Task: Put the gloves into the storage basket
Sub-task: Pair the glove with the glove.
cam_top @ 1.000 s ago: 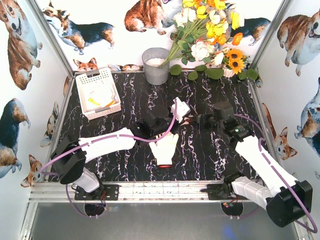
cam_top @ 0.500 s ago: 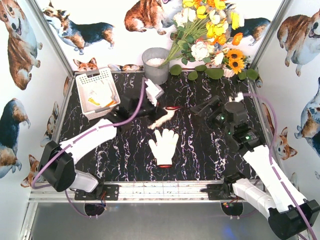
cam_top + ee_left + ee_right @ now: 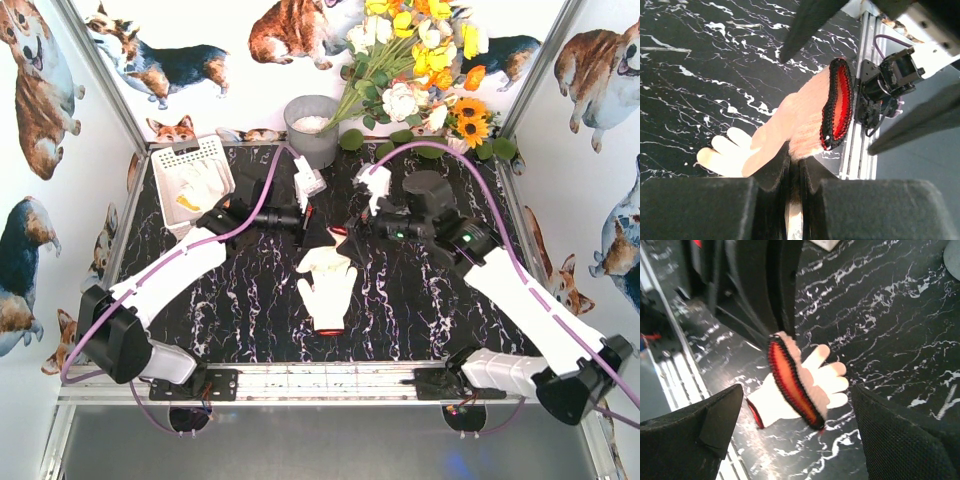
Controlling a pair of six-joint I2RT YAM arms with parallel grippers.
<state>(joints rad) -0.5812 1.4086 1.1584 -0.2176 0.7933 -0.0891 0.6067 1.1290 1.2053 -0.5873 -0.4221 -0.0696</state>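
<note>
My left gripper (image 3: 308, 222) (image 3: 794, 162) is shut on a white glove (image 3: 322, 258) (image 3: 790, 130) and holds it above the table. The glove's red, black-edged cuff (image 3: 837, 107) (image 3: 790, 382) gapes open. My right gripper (image 3: 352, 224) (image 3: 797, 390) stands open right by that cuff, one finger on either side and nothing between its pads. A second white glove (image 3: 328, 295) (image 3: 765, 405) lies flat on the table below, red cuff toward the near edge. The white storage basket (image 3: 170, 160) sits at the far left with white and yellow gloves (image 3: 200, 190) in it.
A grey metal bucket (image 3: 312, 130) stands at the back centre. A bunch of flowers (image 3: 420, 70) and green leaves (image 3: 430, 146) fill the back right. An aluminium rail (image 3: 300, 380) runs along the near table edge.
My right gripper has opened and swung left to the held glove's cuff. My left gripper has carried the glove up and to the left.
</note>
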